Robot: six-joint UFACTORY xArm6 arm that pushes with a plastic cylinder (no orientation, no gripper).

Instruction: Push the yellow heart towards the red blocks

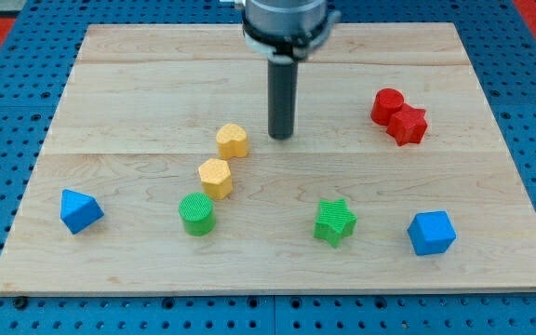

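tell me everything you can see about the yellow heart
The yellow heart is a small, matte, solid-looking block lying flat on the wooden board, left of centre. Nothing touches it: my tip stands just to its right with a small gap, and the yellow hexagon sits apart below it. The red blocks lie far right.

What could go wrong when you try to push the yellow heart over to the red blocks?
My tip is on the yellow heart's right, the same side as the red cylinder and red star. Pushing from here would probably send the heart away from them, so I must circle to its left first.

The yellow hexagon sits just below the heart; circuiting that way, I might knock it.

A rounded heart may also spin off my tip mid-push.
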